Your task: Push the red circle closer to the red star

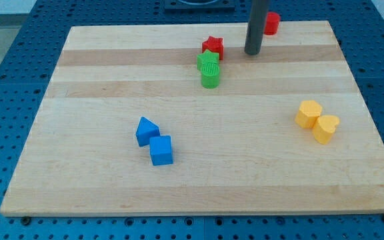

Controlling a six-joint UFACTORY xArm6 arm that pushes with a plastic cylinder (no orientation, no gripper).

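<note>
Hardly begun: I'm holding my tip (253, 53), a bare rod with no hand, between the red circular block (271, 23) at one o'clock and the red star-shaped block (213, 46) at nine.

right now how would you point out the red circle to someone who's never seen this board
Start at the wooden board and follow its top edge toward the view's right. There the dark rod comes down, my tip resting on the board, and the red circle peeks out just right of the rod, partly hidden behind it. The red star sits further left, touching green blocks; the circle stands alone.
</note>
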